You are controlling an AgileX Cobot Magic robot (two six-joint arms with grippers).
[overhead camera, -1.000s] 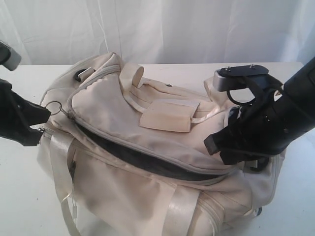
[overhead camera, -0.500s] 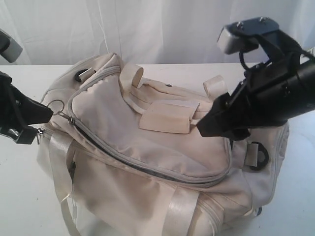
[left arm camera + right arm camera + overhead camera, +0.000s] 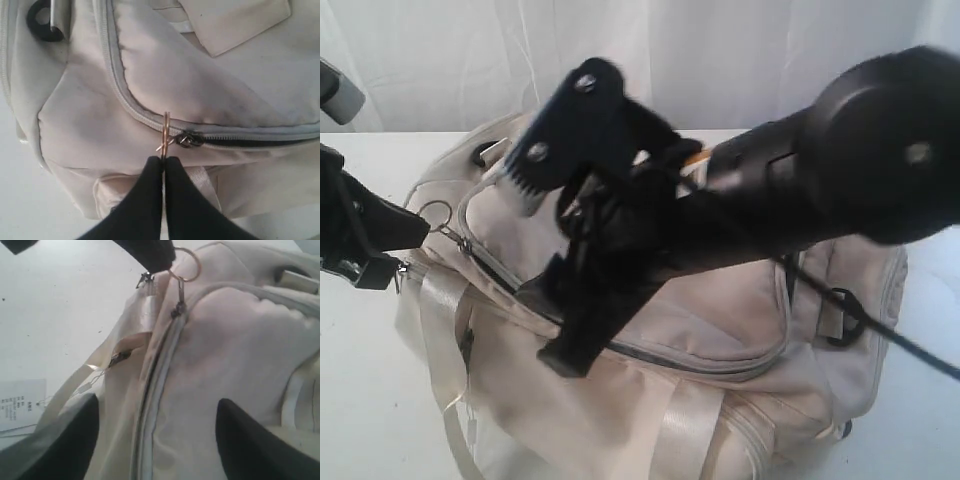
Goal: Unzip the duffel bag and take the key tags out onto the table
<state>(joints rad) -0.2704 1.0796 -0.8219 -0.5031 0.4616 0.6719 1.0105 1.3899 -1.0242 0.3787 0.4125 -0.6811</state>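
Note:
The cream duffel bag (image 3: 720,310) lies on the white table (image 3: 360,400). My left gripper (image 3: 412,231) (image 3: 164,161) is shut on the metal ring pull (image 3: 435,215) (image 3: 166,131) at the bag's left end, next to the zipper slider (image 3: 188,140). A thin dark slit shows along the grey zipper (image 3: 250,142). My right gripper (image 3: 555,325) (image 3: 155,440) hangs open just over the zipper (image 3: 155,390) near that left end, with nothing between its fingers (image 3: 70,440). The key tags are hidden.
The right arm (image 3: 800,190) crosses over most of the bag's top. A satin handle strap (image 3: 685,430) drapes down the front. A white paper label (image 3: 20,405) lies on the table by the bag's left end. A black strap ring (image 3: 845,315) sits at the right end.
The right arm swung from the bag's right end across to the left part of the zipper. The wide dark opening of a second ago has closed to a slit. The left gripper stayed on the ring.

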